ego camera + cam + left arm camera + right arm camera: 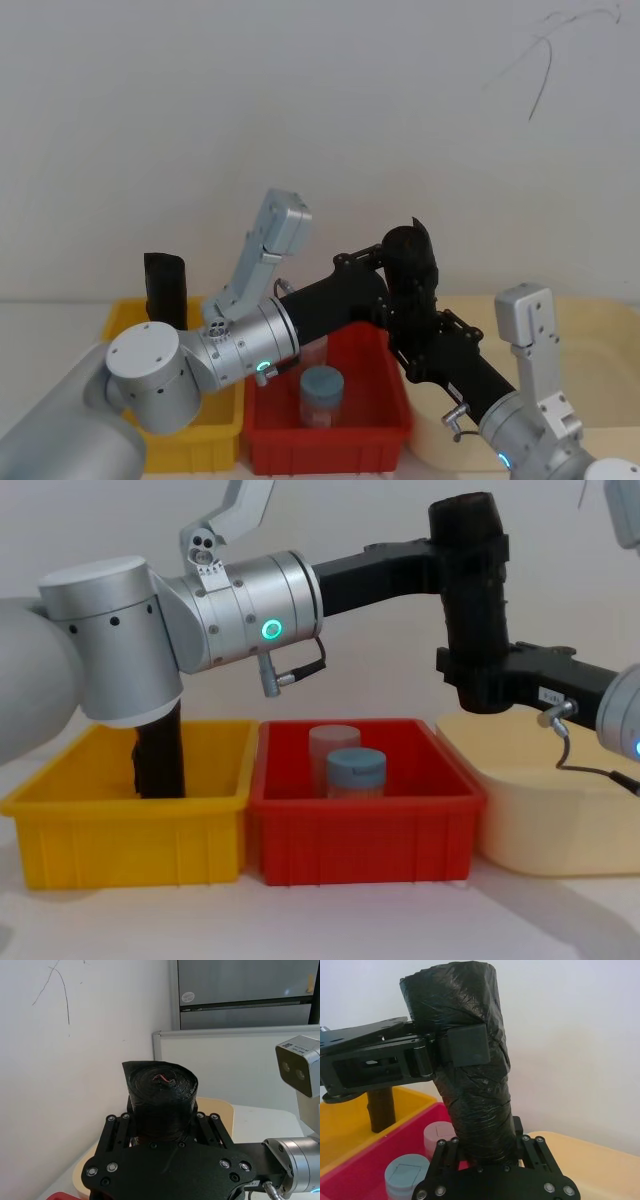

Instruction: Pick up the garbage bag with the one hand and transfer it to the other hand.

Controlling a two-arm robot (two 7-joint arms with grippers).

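The garbage bag [470, 600], a thick black wrinkled roll, stands upright in the air above the gap between the red bin and the cream tray. My left gripper [470, 552], on the arm with the green ring light, reaches in from the left and is shut on the roll's upper part; one of its pads [466, 1046] presses the film. My right gripper [478, 685], the one with the white label, comes from the right and is shut around the roll's lower end [485, 1130]. In the left wrist view the roll's top end [162, 1082] shows between the fingers.
A yellow bin [60, 825] at left holds a slimmer black roll [160, 755]. The red bin [365, 825] in the middle holds two small jars [355, 770]. A cream tray [555, 815] lies at right. A white wall stands close behind.
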